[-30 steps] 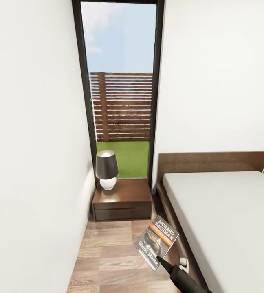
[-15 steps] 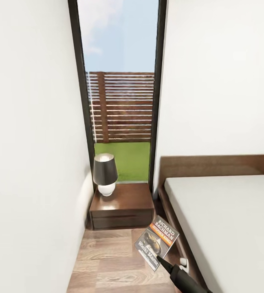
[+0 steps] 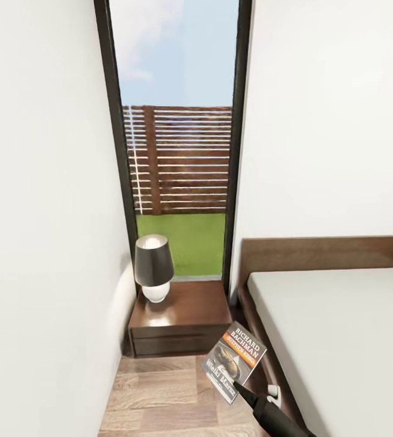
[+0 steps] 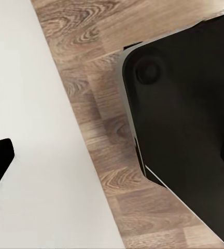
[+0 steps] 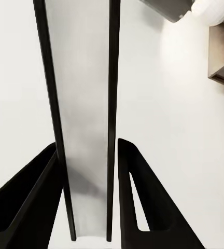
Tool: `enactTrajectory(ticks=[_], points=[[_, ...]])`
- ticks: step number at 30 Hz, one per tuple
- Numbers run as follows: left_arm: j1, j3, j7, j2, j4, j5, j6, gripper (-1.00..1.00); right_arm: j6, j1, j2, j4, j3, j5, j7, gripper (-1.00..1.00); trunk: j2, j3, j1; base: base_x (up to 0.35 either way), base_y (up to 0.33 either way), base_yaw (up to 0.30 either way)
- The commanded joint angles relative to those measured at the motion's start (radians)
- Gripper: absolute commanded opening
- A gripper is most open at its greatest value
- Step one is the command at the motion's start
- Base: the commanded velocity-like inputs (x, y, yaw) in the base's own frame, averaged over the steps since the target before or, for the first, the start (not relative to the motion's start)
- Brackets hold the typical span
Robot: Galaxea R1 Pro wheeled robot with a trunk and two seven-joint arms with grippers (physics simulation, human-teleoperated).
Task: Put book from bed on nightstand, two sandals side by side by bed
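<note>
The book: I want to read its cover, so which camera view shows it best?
The head view: the book faces the camera with "Richard Bachman" readable, held by the right gripper. The right wrist view gives its grey edge-on side between the fingers.

right arm (image 3: 275, 416): raised forward | fingers (image 5: 143, 207): clamped on the book

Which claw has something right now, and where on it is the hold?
The right claw holds the book by its lower corner, cover up. The left claw is empty.
</note>
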Motion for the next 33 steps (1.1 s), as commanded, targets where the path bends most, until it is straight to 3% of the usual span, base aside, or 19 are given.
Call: enactTrajectory(ticks=[1, 33], points=[[0.001, -0.008, 0.006, 0.001, -0.003, 0.005, 0.000, 1.00, 0.011, 0.000, 0.000, 0.000, 0.001, -0.011, 0.003, -1.00, 0.000, 0.000, 0.001, 0.320, 0.000, 0.000], [0.001, -0.009, 0.006, 0.000, -0.003, 0.005, 0.000, 1.00, 0.011, 0.000, 0.000, 0.000, 0.001, -0.011, 0.002, -1.00, 0.000, 0.000, 0.001, 0.321, 0.000, 0.000]])
